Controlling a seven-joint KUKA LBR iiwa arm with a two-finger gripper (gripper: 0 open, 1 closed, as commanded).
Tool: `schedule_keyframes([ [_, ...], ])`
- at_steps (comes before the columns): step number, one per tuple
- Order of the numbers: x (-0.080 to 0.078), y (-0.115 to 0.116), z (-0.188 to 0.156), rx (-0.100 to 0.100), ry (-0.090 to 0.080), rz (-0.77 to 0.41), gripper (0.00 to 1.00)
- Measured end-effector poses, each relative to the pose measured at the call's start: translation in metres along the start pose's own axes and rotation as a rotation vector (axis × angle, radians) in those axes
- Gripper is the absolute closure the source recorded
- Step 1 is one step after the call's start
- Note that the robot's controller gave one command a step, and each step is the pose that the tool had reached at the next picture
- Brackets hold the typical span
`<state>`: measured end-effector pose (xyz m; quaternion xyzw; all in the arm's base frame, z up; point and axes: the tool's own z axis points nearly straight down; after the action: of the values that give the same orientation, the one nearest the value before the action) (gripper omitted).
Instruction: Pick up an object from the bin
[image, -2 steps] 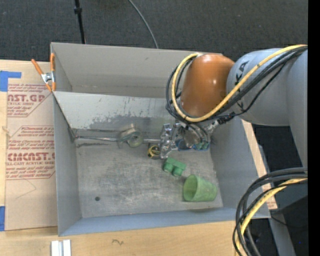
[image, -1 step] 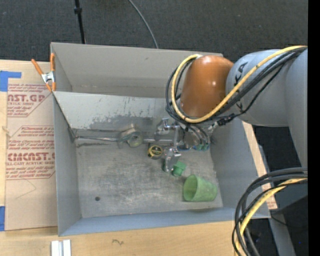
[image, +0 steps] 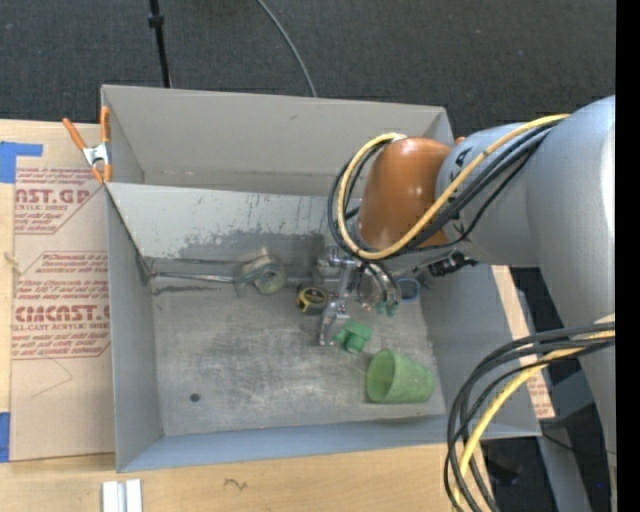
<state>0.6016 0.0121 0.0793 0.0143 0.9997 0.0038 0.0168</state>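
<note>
My gripper hangs low over the right middle of the bin floor, below the orange wrist cover. Right beside its lower end lies a small bright green block, touching it or nearly so. A light green plastic cup lies on its side just below and right of that block. A small yellow and black ring-like thing rests on the floor immediately left of the gripper.
A greyish tape roll lies near the back wall, left of the gripper, with long metal tongs stretching from it toward the left wall. The arm and its cables cover the bin's right side.
</note>
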Motion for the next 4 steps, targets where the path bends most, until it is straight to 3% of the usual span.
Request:
schedule_keyframes([
  [1, -0.003, -0.001, -0.003, 0.000, -0.012, 0.001, 1.00],
  [2, 0.005, 0.003, -0.118, 0.006, 0.022, -0.120, 1.00],
  [3, 0.007, 0.003, -0.113, 0.005, 0.031, -0.120, 0.00],
  [4, 0.022, -0.048, -0.030, 0.008, 0.041, -0.039, 0.00],
])
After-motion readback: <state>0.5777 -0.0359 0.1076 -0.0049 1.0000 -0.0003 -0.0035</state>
